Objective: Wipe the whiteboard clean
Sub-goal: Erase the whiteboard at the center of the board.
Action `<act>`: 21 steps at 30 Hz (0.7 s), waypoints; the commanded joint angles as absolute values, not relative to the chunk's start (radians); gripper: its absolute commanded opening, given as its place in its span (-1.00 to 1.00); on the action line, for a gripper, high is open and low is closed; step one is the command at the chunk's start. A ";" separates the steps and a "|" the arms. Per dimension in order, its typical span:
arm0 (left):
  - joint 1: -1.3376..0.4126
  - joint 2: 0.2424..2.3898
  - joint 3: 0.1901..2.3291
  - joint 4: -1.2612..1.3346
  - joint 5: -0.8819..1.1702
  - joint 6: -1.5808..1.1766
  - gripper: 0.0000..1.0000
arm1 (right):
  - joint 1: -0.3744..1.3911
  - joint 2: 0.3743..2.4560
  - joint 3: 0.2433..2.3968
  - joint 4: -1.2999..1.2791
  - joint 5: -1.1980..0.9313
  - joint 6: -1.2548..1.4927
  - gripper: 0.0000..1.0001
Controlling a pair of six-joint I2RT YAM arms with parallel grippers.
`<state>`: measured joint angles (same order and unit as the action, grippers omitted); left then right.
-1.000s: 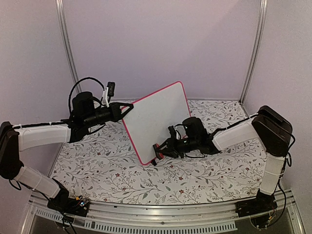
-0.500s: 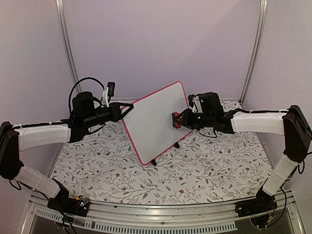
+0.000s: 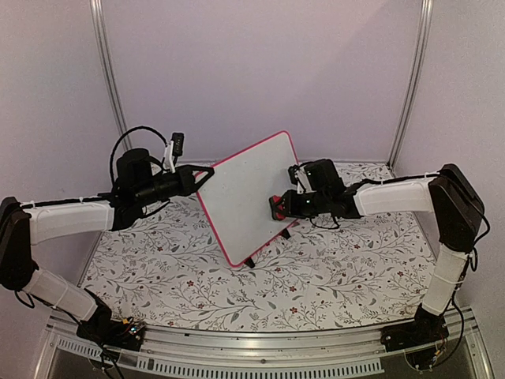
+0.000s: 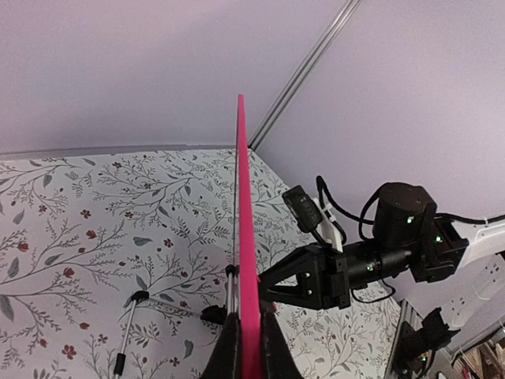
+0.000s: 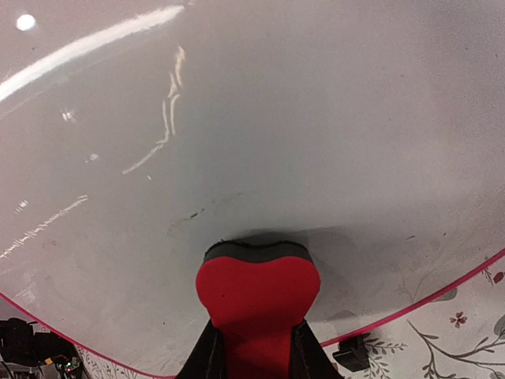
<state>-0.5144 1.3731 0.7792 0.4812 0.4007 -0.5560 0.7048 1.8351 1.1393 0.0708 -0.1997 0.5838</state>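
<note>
The right claw (image 5: 254, 359) is clamped on a red eraser (image 5: 257, 298), a finger on each of its flanks, and the eraser's dark felt edge lies against the face of the whiteboard (image 5: 276, 118). In the right wrist view the thin pink frame (image 5: 442, 288) passes just beside the eraser at 5 o'clock, while the white face spreads wide toward 12 and 10 o'clock, with a few faint dark flecks just beyond the felt at 10 o'clock. A black foot (image 5: 351, 355) shows under that edge, over the flowered surface (image 5: 465, 335). The left claw (image 4: 248, 347) is closed tight on the frame edge, seen end-on from its wrist as a pink line running up to 12 o'clock. From above, the left claw (image 3: 203, 175) holds the board's 9 o'clock corner and the right claw (image 3: 278, 208) meets the board near its 4 o'clock edge. The whiteboard (image 3: 245, 197) stands tilted at mid-surface, one corner toward 1 o'clock near the back wall (image 3: 260, 71), the lowest toward 6 o'clock. The surface (image 3: 181, 276) runs on to the arm bases at 6 o'clock.
</note>
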 commanded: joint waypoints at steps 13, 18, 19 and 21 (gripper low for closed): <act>-0.528 1.365 0.808 0.546 0.487 -0.565 -1.00 | 0.918 1.949 1.223 -0.080 -0.254 0.345 -0.58; -0.528 1.364 0.809 0.545 0.486 -0.566 -1.00 | 0.953 1.978 1.251 -0.170 -0.223 0.288 -0.58; -0.529 1.365 0.809 0.545 0.487 -0.565 -1.00 | 0.955 1.983 1.252 -0.188 -0.214 0.276 -0.58; -0.528 1.364 0.809 0.545 0.486 -0.566 -1.00 | 0.956 1.991 1.251 -0.214 -0.189 0.267 -0.58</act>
<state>-0.5014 1.3735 0.7792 0.4870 0.4107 -0.5404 0.9546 1.9476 1.2270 -0.1261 -0.2230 0.3244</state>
